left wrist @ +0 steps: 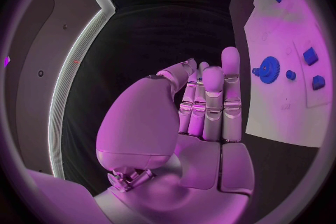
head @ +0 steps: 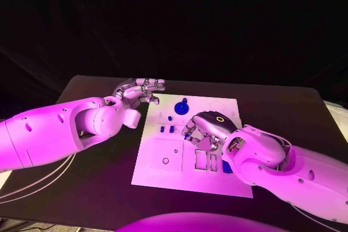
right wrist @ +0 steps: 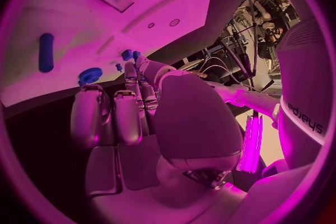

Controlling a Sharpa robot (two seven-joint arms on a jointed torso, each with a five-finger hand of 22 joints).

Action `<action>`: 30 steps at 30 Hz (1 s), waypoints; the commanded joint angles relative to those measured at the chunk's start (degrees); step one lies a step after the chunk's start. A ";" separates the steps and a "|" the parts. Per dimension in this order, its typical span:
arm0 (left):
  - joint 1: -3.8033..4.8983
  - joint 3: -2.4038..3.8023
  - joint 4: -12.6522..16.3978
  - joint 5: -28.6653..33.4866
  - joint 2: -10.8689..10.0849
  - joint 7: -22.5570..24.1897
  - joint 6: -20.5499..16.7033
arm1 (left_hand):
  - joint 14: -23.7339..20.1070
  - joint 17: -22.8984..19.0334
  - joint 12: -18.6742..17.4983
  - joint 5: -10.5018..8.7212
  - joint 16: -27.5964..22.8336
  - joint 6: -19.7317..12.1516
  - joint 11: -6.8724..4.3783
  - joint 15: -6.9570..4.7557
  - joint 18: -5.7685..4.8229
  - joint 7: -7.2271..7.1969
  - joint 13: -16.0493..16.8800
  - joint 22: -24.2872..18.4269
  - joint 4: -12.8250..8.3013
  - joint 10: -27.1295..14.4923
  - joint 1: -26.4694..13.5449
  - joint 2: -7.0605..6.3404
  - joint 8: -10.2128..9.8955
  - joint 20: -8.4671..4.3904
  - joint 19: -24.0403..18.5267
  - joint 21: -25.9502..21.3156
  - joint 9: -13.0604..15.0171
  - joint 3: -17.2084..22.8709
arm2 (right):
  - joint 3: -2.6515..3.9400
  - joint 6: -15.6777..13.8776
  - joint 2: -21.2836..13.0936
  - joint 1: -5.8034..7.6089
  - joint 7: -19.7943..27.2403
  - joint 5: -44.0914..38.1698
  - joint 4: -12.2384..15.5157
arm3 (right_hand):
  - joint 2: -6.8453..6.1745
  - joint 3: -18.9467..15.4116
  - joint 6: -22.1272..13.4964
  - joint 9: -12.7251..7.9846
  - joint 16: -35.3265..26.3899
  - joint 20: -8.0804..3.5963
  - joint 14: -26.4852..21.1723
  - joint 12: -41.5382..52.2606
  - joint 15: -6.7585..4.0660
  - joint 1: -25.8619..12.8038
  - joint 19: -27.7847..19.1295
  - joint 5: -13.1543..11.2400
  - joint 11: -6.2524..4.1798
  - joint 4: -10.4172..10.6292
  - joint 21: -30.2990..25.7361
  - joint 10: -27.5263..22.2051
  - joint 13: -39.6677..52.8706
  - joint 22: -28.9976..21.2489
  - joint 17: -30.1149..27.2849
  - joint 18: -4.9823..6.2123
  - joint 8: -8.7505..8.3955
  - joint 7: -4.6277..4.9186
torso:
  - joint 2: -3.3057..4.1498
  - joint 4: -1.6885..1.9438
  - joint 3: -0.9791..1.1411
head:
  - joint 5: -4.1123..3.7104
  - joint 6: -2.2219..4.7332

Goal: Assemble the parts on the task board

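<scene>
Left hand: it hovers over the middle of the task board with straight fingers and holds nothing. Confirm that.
Wrong place. The head view shows the left hand beyond the far left corner of the task board, over the black table, not over the middle; the right hand is there. The left wrist view shows its fingers straight and holding nothing.

Robot lab or demo booth: black desk (head: 94, 186) ringed by black drapes (head: 218, 35), cable bundles and equipment racks (right wrist: 245, 56) behind.
</scene>
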 commanded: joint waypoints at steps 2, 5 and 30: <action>0.03 0.03 0.16 -0.22 0.23 0.34 1.11 | -0.31 -0.05 0.25 0.15 0.11 -0.29 -0.03 -0.05 1.07 0.01 0.05 -0.06 -0.33 -0.34 0.65 0.09 0.33 0.22 -0.22 -0.29 -0.06 -0.05 | -0.07 -0.19 1.39 -1.15 2.45 -0.03 -1.02 | -0.15 0.27 -0.04 0.06 0.29 -0.16 2.87 0.14 0.43 -0.03 0.36 0.12 -0.66 -0.31 0.19 0.87 0.06 0.03 0.11 -0.19 -0.39 0.42 | 0.06 0.10 0.09 | 0.78 -0.60; 0.03 0.03 0.22 -0.22 0.27 0.31 1.14 | -0.31 -0.05 0.25 0.15 0.11 -0.29 -0.03 -0.05 1.07 0.01 0.05 -0.06 -0.33 -0.34 0.65 0.09 0.33 0.22 -0.22 -0.29 -0.06 -0.05 | -0.24 -0.07 2.43 -1.72 2.85 0.03 -1.85 | -0.20 0.21 -0.05 0.07 0.32 -0.14 2.87 0.14 0.47 -0.18 0.35 0.11 -0.60 -0.32 0.20 0.82 0.04 0.05 0.14 -0.20 -0.39 0.47 | 0.03 0.05 0.03 | 0.90 -0.83; 0.03 0.03 0.19 -0.23 0.48 0.15 1.68 | -0.41 -0.18 0.39 0.13 0.10 -0.52 0.07 0.03 1.05 0.11 0.07 -0.06 -0.32 -0.65 0.51 0.06 0.34 0.26 -0.25 -0.30 -0.09 -0.24 | -1.42 2.24 5.51 -2.53 2.50 -1.51 -5.57 | -0.27 0.12 -0.19 0.07 0.31 -0.09 2.86 0.12 0.55 -0.48 0.32 0.19 -0.51 -0.41 0.20 0.61 -0.02 0.03 0.09 -0.19 -0.46 0.58 | -0.01 0.03 0.00 | 2.25 -2.30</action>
